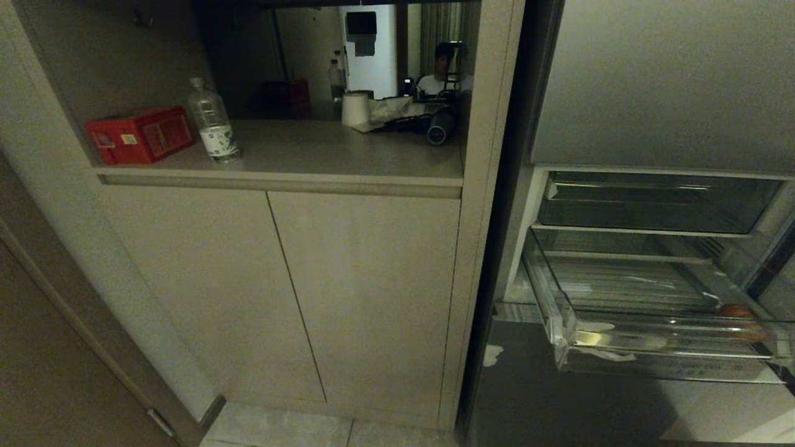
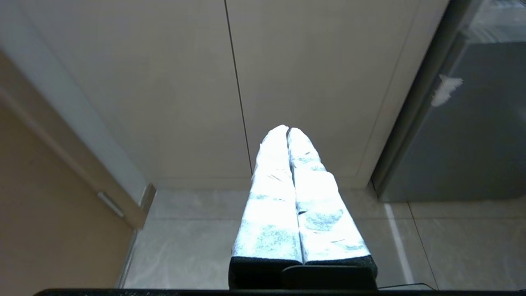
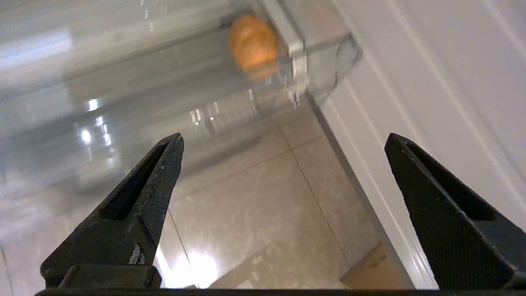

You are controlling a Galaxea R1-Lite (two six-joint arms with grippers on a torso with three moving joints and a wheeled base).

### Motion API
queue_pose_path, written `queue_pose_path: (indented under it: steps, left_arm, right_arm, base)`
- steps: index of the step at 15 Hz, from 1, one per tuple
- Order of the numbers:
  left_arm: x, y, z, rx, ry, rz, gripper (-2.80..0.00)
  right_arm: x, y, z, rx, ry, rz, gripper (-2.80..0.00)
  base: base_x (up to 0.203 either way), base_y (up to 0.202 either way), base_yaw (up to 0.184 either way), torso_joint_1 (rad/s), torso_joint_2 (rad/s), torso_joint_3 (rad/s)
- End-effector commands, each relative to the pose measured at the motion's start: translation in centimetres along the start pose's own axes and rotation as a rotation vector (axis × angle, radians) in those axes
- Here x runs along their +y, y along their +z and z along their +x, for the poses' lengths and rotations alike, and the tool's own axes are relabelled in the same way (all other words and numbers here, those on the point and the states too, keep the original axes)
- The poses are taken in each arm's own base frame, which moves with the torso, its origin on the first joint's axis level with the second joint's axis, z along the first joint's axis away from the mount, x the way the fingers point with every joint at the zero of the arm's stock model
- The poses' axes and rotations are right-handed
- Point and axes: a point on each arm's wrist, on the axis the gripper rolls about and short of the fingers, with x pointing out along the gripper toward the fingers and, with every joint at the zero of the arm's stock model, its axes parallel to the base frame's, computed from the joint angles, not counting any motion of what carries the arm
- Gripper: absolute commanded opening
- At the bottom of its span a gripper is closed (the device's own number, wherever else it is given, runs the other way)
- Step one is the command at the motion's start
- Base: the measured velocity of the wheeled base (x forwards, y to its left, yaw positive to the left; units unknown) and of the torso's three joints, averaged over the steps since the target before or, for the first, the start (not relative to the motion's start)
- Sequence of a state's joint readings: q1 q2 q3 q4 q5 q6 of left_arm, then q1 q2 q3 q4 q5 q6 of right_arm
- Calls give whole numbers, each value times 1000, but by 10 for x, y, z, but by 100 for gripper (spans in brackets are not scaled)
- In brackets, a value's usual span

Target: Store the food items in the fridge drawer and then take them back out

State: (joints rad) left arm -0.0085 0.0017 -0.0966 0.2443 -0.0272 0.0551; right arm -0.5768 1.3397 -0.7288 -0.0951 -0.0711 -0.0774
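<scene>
The fridge drawer (image 1: 562, 323), a deep clear bin with a ribbed floor, stands pulled out at the right of the head view. A round orange-brown food item (image 1: 739, 320) lies in its front right corner and shows through the clear wall (image 3: 252, 45) in the right wrist view. My right gripper (image 3: 283, 142) is open and empty over floor tiles, below and in front of that corner of the drawer (image 3: 324, 61). It is outside the head view. My left gripper (image 2: 287, 130) is shut on nothing, parked low before the cabinet doors. No dark green item shows.
A shallower clear tray (image 1: 652, 205) sits above the drawer. Beige cabinet doors (image 1: 366, 298) fill the left, with a counter holding a red box (image 1: 140, 133), a water bottle (image 1: 213, 121) and a paper roll (image 1: 355, 108). A person shows at the back (image 1: 444, 71). A white panel (image 3: 431, 82) flanks the right gripper.
</scene>
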Motion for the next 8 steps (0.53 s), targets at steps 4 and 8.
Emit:
queue_pose_path:
  steps: [4, 8]
  left_arm:
    - [0, 0, 0, 2, -3, 2, -280]
    - [0, 0, 0, 2, -1, 2, -280]
  right_arm:
    - [1, -5, 9, 39, 6, -6, 0]
    - [2, -2, 20, 60, 5, -17, 0]
  base:
    - [198, 0, -1, 10, 3, 2]
    - [197, 0, -1, 3, 5, 4]
